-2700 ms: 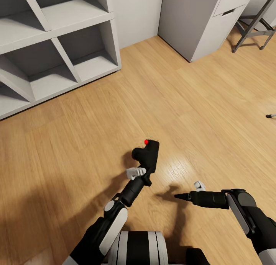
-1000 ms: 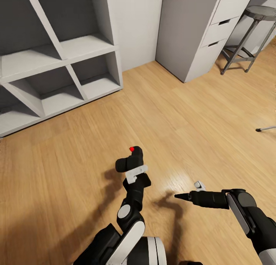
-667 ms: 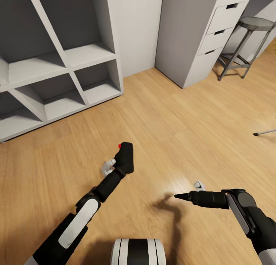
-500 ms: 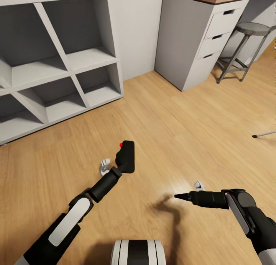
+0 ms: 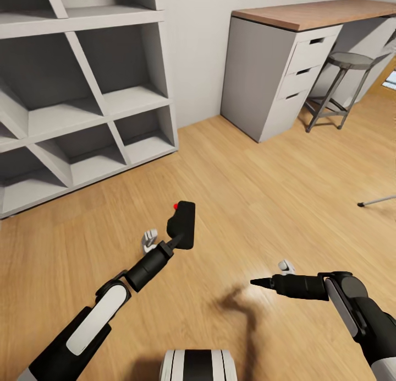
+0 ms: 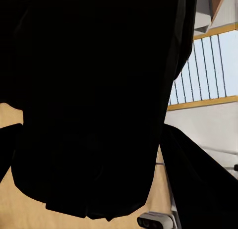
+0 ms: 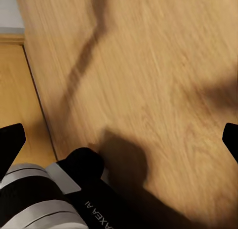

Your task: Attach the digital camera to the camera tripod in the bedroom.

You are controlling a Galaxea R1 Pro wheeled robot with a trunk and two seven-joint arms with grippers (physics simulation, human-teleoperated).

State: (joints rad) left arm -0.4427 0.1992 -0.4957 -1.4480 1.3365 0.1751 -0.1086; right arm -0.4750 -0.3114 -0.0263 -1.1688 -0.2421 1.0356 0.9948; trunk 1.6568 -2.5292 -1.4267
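Head view: left gripper (image 5: 166, 239) closed around the chunky matte-black digital camera (image 5: 182, 224), carried above the wood plank floor (image 5: 264, 194).
Pickup done; attachment remains. A slim silver tripod leg (image 5: 377, 201) lies far right of it; right gripper (image 5: 270, 275) empty, fingers apart.

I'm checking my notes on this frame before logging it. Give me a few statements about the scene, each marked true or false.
1. The left gripper holds the digital camera above the wood floor. True.
2. The camera's red button faces the robot's base. False: the red button is at the camera's far end, toward the shelving unit.
3. The right gripper grips the stool. False: it is open, apart from the stool by the desk.
4. The shelf compartments are bare. True.
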